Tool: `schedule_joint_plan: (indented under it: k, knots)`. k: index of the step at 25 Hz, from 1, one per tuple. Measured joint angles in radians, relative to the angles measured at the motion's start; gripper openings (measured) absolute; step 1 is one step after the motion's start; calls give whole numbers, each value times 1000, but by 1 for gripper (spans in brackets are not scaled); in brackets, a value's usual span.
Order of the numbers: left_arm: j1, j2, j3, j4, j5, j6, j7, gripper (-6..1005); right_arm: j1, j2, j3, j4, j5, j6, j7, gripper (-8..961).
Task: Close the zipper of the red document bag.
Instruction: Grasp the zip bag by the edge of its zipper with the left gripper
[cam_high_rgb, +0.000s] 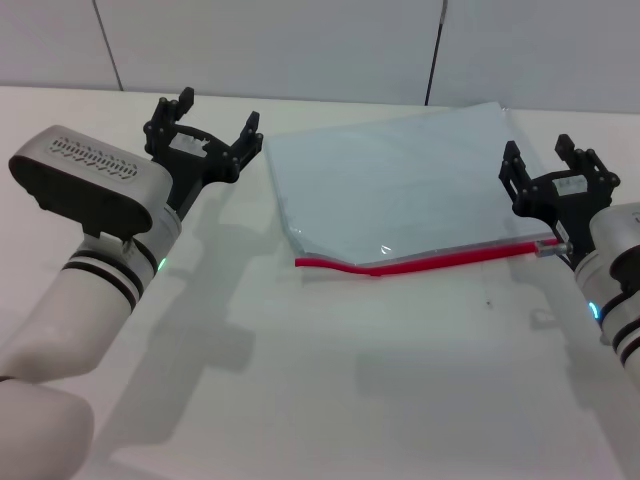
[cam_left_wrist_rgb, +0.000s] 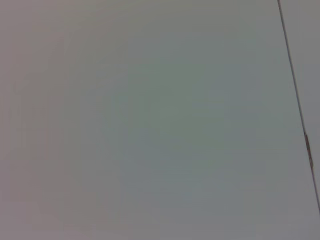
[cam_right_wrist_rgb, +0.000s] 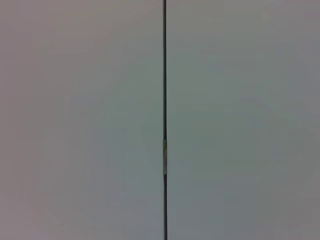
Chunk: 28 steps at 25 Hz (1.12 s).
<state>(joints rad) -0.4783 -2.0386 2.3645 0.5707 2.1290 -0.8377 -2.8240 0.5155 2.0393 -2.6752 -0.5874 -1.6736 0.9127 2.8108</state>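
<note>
Pale blue-grey plastic makes up the red document bag, which lies flat on the white bench, and everything else is best placed against it. Its zipper is a thin bright red strip along the bag's edge nearest the robot, running from the near left corner across to the near right corner; toward the left end the strip sags and wavers away from the plastic, and there the edge seems lifted a little. A small greyish tab shows at the zipper's right end, just beside the right gripper; whether it is the slider I cannot tell. The left gripper hovers just off the bag's far left corner, apart from it, its black fingers spread wide with nothing between them. The right gripper stands at the bag's right edge, close above the zipper's right end, its fingers likewise spread wide and holding nothing. Both wrist views show only a plain grey wall with a thin dark seam down it, the bag not appearing in either.
</note>
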Motion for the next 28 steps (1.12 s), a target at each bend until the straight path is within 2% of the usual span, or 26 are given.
schedule_joint_plan:
  k: [28]
  knots:
    - [-61,-2,24,-51,0,35,-1,860,13,1,3,19,2,-36,4,636]
